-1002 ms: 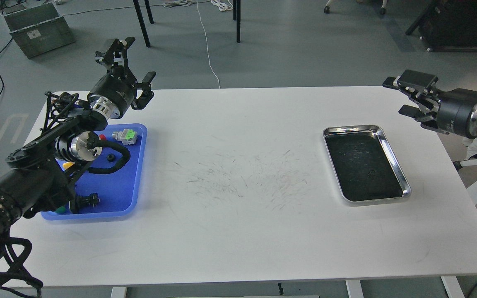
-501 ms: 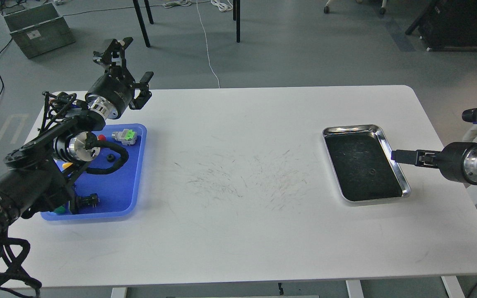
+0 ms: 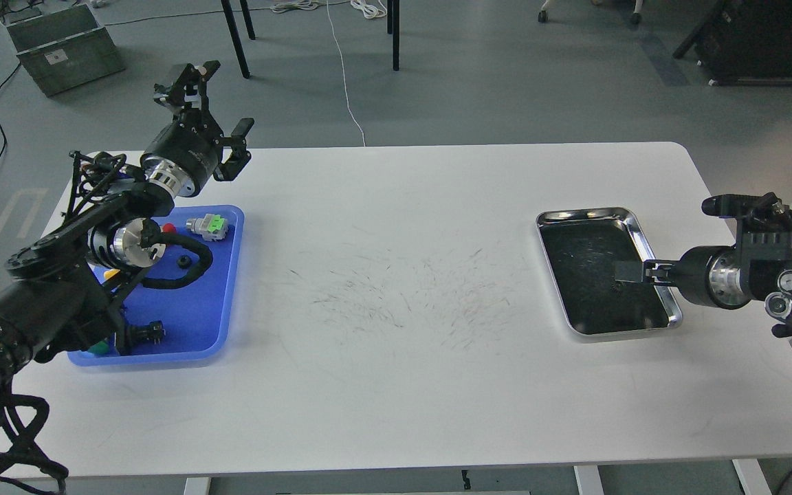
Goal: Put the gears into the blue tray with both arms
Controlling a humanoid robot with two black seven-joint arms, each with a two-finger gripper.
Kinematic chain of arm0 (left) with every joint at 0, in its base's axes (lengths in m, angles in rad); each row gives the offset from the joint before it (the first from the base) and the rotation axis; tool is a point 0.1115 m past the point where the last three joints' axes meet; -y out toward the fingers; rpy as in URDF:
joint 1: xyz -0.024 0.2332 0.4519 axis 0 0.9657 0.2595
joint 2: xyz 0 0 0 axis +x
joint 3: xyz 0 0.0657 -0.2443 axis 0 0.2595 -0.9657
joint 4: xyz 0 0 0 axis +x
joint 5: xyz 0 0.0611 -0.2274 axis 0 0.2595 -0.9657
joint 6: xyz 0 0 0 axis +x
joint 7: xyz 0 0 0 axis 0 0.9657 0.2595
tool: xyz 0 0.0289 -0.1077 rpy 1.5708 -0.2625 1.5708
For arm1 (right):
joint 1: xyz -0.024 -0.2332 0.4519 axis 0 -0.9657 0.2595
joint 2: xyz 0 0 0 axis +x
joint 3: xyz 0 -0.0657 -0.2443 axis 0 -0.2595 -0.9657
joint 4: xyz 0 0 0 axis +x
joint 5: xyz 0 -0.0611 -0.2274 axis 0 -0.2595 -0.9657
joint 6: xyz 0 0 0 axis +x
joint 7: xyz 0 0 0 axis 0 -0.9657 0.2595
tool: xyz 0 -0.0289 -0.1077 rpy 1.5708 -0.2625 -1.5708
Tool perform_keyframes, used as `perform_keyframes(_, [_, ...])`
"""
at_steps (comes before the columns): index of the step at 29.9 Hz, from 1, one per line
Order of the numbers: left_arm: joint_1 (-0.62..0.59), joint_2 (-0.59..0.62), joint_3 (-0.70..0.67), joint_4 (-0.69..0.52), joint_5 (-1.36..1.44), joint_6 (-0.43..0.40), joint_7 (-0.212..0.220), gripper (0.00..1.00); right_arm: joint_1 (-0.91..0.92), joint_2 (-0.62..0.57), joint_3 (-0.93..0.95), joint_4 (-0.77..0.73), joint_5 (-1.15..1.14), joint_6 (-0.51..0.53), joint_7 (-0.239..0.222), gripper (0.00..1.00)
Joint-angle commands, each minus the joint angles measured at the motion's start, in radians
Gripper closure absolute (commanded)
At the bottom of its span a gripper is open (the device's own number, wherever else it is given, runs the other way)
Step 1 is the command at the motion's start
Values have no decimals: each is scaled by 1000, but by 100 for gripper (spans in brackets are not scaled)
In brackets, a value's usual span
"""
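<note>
The blue tray (image 3: 221,316) lies at the table's left. One small black gear (image 3: 183,261) rests in it beside my left arm's cable. My left gripper (image 3: 221,110) hangs above the tray's far end, beyond the table's back edge, open and empty. The steel tray (image 3: 650,240) lies at the right. A faint dark gear (image 3: 617,286) sits on its black floor. My right gripper (image 3: 626,271) reaches in low from the right, its tip just over that gear. It shows side-on and dark, so its fingers cannot be told apart.
The blue tray also holds a grey-and-green connector (image 3: 207,226), a red-capped button (image 3: 170,227), a black button part (image 3: 148,333) and a green cap (image 3: 100,349). My left arm covers the tray's left side. A grey crate (image 3: 62,45) stands on the floor.
My right arm has swung down from above the table's right edge and pushed left, so its gripper is now over the steel tray's floor. The left arm has barely moved.
</note>
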Motion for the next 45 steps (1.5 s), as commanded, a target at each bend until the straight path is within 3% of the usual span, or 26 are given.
perform_keyframes(1, [0,0,0,0,0,0,0,2,2,30,-40,-25,-12,-20,0,8])
perform_keyframes(7, [-1,0,0,1,0,0,0,2,4,47,-59,-53,-12,-31,0,13])
perform_keyframes(15, [-3,-2,0,0,0,0,0,2,4,73,-71,-78,-16,-32,-3,30])
perform_keyframes(22, [-4,0,0,1,0,0,-1,2,5,86,-75,-90,-19,-31,-3,34])
perform_keyframes(30, [-4,0,0,1,0,0,0,2,5,96,-80,-101,-19,-31,-18,47])
perform_keyframes(36, [-4,-2,0,1,0,0,0,2,7,101,-86,-108,-21,-31,-18,49])
perform_keyframes(41, [-4,-2,0,1,0,0,0,2,19,107,-106,-108,-19,-31,-17,59])
perform_keyframes(45, [-6,0,0,1,2,1,0,2,21,107,-108,-108,-19,-29,-17,73])
